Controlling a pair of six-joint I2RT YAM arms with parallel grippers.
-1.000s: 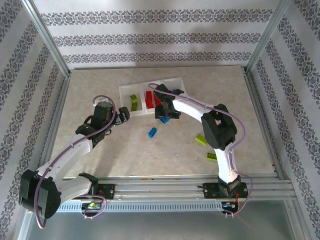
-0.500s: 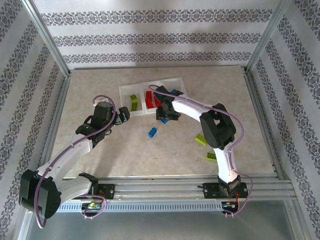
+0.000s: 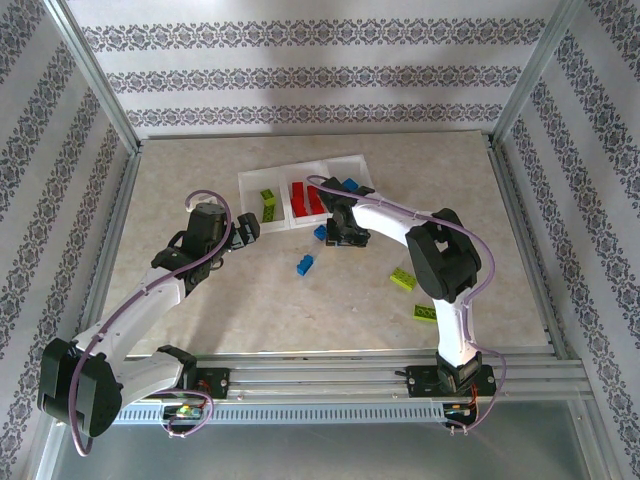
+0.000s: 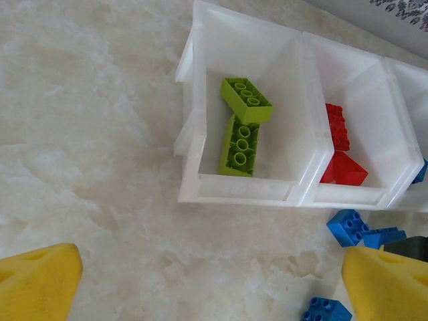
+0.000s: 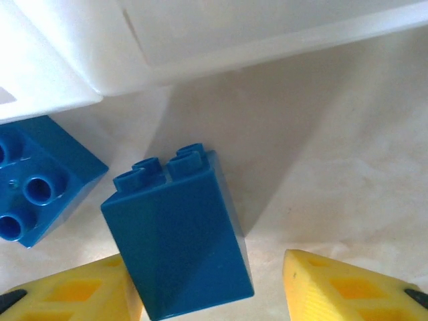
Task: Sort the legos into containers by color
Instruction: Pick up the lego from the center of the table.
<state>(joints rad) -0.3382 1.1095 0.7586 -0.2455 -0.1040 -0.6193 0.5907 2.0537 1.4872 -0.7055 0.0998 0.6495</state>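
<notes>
Tray of three joined white bins (image 3: 243,190) (image 4: 241,190): stands at the far middle of the marbled table (image 3: 180,190), angled slightly. Left bin: two lime bricks (image 4: 246,100), one partly overlapping the other. Middle bin: red bricks (image 4: 336,126), at least two. Right bin: one binned blue brick (image 3: 350,185). Loose stock on the table: a tall dark-blue brick (image 5: 180,234) lying just near of the tray's front wall; a square blue brick (image 5: 37,180) (image 3: 320,233) just beside it on the left; a third blue brick (image 3: 304,265) further toward the near edge, apart from both; two stray lime bricks (image 3: 403,278) well to the right, one nearer than the other. Right gripper (image 5: 204,264) (image 3: 340,235): low over the table at the tray's front wall, its yellow fingers (image 5: 348,287) straddling the tall dark-blue brick — one finger at or against the brick's side, a strip of bare table showing between the other finger and the brick, so the jaws stand partly apart and no grip is made. Left gripper (image 4: 214,287) (image 3: 245,232): held over bare table just near and left of the left bin, fingers spread wide, nothing between them.
</notes>
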